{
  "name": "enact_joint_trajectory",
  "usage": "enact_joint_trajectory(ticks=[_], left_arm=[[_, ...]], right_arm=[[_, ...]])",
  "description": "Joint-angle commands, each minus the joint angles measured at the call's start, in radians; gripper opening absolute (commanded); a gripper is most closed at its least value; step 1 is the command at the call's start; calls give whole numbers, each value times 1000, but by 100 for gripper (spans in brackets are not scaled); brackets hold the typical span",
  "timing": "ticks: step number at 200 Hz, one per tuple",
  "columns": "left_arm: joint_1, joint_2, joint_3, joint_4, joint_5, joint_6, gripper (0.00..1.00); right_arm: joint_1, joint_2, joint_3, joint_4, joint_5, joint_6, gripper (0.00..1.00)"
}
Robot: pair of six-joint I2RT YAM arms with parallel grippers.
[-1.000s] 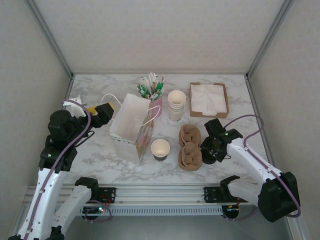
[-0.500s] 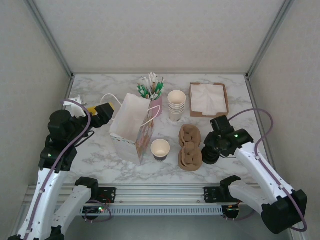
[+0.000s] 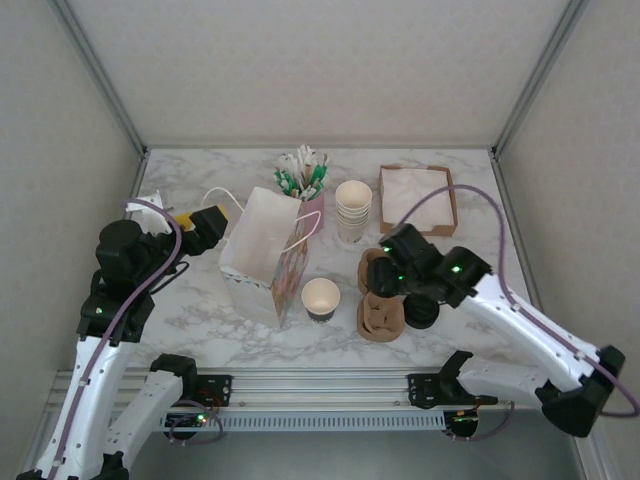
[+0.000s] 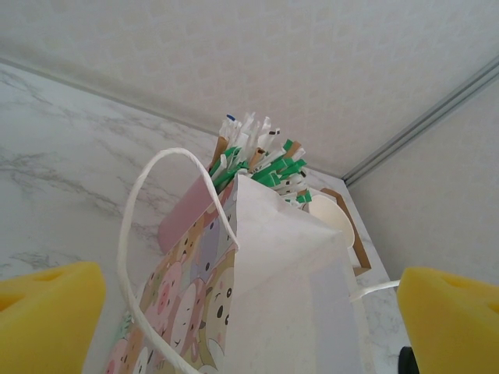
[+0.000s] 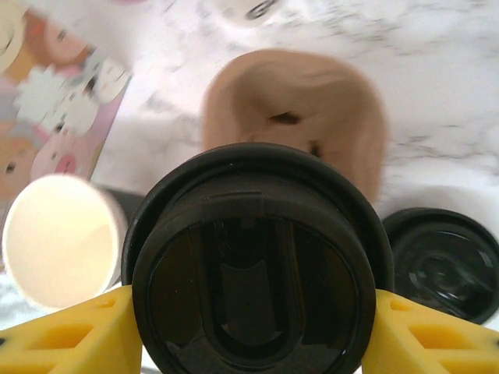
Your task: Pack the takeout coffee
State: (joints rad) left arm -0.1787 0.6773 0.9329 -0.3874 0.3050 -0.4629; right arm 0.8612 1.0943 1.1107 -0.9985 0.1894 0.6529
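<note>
A loose coffee [image 5: 253, 257] lid is grasped by the right pincer [image 5: 253, 336]; it is judged light and crushable.

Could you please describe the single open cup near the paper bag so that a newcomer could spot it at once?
Start at the white paper bag standing left of centre on the marble table. Between its near right corner and the brown cup carrier stands the cup. Unlike the stacked cream cups farther back, it stands alone, with a dark outer wall.
</note>
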Motion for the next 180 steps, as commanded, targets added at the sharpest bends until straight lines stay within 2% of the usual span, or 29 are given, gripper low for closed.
enact_joint_trajectory(ticks=[1, 30, 71, 180], left_arm=[[11, 1, 0, -2, 9, 13, 96], [12, 1, 0, -3, 8, 13, 96], [12, 1, 1, -3, 8, 13, 96], [11, -2, 1, -3, 13, 13, 96]], right_arm=[[99, 67, 62, 22, 14, -43, 66], [201, 162, 109, 63, 9, -46, 66], [264, 306, 183, 73, -1, -50, 65], [277, 473, 243, 72, -41, -1, 66]])
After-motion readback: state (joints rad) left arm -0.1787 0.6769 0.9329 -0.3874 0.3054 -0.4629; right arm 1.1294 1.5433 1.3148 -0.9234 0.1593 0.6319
